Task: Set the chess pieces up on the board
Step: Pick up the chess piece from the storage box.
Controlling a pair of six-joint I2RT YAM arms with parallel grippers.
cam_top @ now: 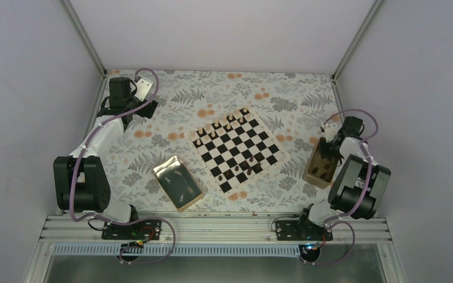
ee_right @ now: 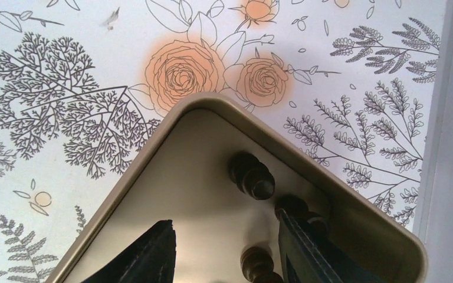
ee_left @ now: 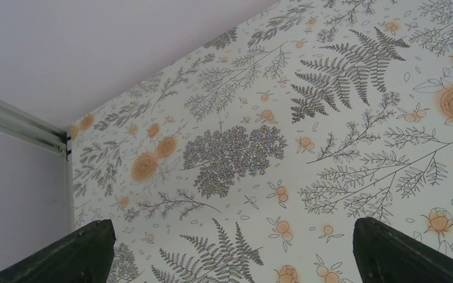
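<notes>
So I'm on the fetch-a-piece step here. My right gripper [ee_right: 227, 236] is dipped nose-down into the small tan open box [ee_right: 354, 230], jaws roughly halfway apart and nothing clamped between them as far as I can see. Three of the tiny dark brown wooden chess pieces are lying on the box floor: one [ee_right: 252, 175] just ahead of my fingertips, one [ee_right: 291, 206] tucked up against my right-hand finger near the box wall, and one [ee_right: 255, 265] low down in the gap between the fingers. That last one looks like the easy grab. The black-and-cream checkered chessboard [cam_top: 206, 165] with the pale wooden rim is well off to the left of that gripper. It has a row of light tan pieces [cam_top: 227, 122] along its far side and only a few dark ones on its near side, so I'd guess we're maybe halfway. A shiny gold rectangular tray [cam_top: 178, 183] sits further left, past the board. My left gripper [ee_left: 234, 227] is spread wide over bare floral tablecloth [ee_left: 236, 147], holding nothing. Next up, I reckon: settle squarely over the piece in the gap, pinch gently since these little turned things probably roll, lift clear of the box wall, then swing left to the board's dark side.
</notes>
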